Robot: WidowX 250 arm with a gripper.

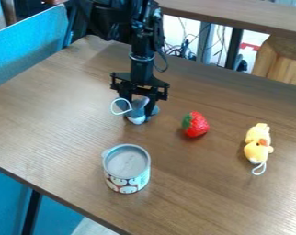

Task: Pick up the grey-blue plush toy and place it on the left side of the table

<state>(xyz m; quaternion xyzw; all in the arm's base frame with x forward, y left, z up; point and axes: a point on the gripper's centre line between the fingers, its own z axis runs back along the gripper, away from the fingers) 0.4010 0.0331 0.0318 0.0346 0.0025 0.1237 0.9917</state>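
Black gripper (139,114) upper left of centre, pointing down over wooden table (64,119). Fingers part-way apart, closed on small grey-and-white plush toy (137,112), one each side; white loop hanging to the left. Red strawberry (197,125) to the right, yellow plush (257,146) farther right. Lidded cup (126,168) nearer camera, upright, apart from toy.

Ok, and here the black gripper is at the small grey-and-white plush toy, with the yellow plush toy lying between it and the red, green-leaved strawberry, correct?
Not quite: in the camera view, the red, green-leaved strawberry lies between the small grey-and-white plush toy and the yellow plush toy. The black gripper is at the grey-and-white one.
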